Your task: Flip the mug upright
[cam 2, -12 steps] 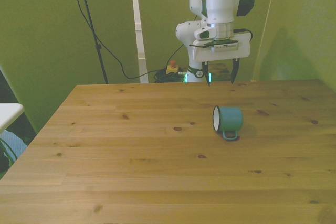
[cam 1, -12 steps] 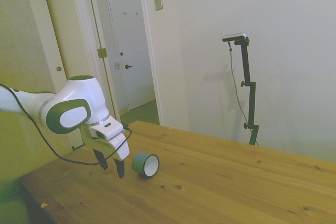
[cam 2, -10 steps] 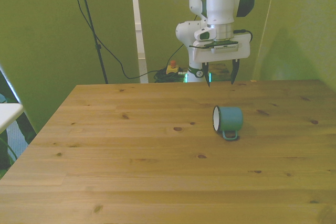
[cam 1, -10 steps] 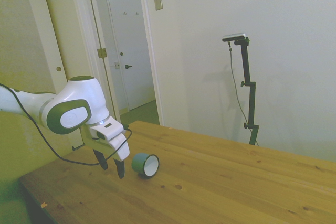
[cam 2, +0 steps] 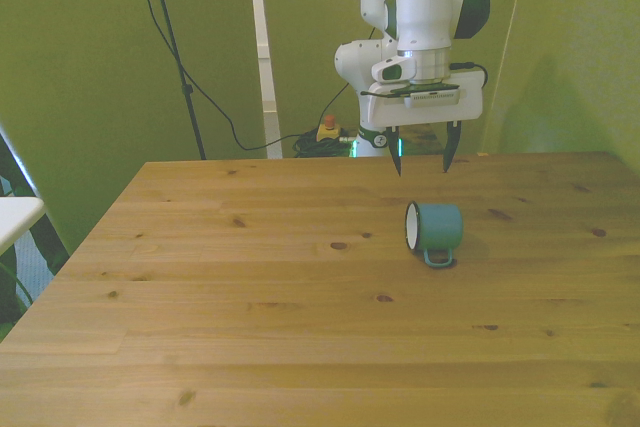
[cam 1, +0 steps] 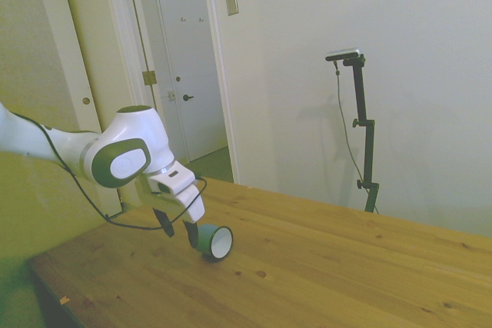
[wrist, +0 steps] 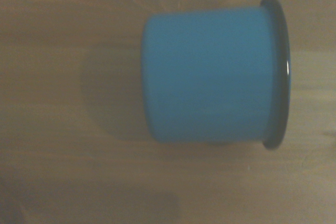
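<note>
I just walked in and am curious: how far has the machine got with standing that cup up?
Nothing is finished: the small teal enamel mug lies on its side on the wooden table, white mouth toward the front view's left. In hand: the open tool hangs just above it, not touching. Left: lowering, gripping, tipping it upright, letting go.

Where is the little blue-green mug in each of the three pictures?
Side view: the mug lies on its side on the wooden table, lower left of middle, white inside showing, just past the open tool.
Front view: the mug lies right of middle, its opening toward the front view's left, below the tool.
Wrist view: the mug fills the middle.
Shared landmark: the wooden table under it.
</note>
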Tool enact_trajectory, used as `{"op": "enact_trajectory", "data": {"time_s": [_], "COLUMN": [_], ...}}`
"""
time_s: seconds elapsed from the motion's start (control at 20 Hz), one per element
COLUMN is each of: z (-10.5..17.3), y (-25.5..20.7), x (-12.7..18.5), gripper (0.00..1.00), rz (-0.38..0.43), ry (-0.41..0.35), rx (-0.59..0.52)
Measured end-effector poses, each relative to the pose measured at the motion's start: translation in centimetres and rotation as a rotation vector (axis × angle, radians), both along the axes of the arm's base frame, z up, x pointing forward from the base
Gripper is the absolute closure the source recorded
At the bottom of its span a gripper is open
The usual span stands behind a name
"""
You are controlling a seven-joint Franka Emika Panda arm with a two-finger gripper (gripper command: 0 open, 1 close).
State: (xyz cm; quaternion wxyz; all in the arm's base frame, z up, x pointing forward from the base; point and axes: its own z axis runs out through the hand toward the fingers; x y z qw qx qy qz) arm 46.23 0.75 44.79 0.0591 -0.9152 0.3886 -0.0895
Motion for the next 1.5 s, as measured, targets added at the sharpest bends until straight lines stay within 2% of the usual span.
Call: {"op": "enact_trajectory", "data": {"time_s": [0.3, 0.4, 0.7, 0.9, 1.1, 1.2, 1.25, 1.5], "z": [4.8, 5.1, 5.4, 4.9, 3.0, 1.6, -0.2, -0.9], "y": [-0.6, -2.7, -4.0, -7.2, -9.7, -10.5, -11.0, -11.1], "x": [1.6, 2.0, 2.9, 4.0, 5.2, 6.0, 8.0, 9.0], "gripper": [0.00, 0.00, 0.00, 0.00, 0.00, 0.00, 0.00, 0.00], "rz": [-0.011, -0.058, -0.045, -0.021, 0.012, 0.026, 0.022, 0.085], "ry": [-0.027, -0.018, -0.029, -0.034, -0.031, -0.015, 0.020, 0.021], "rx": [0.009, 0.006, 0.007, 0.062, 0.155, 0.194, 0.202, 0.282]}}
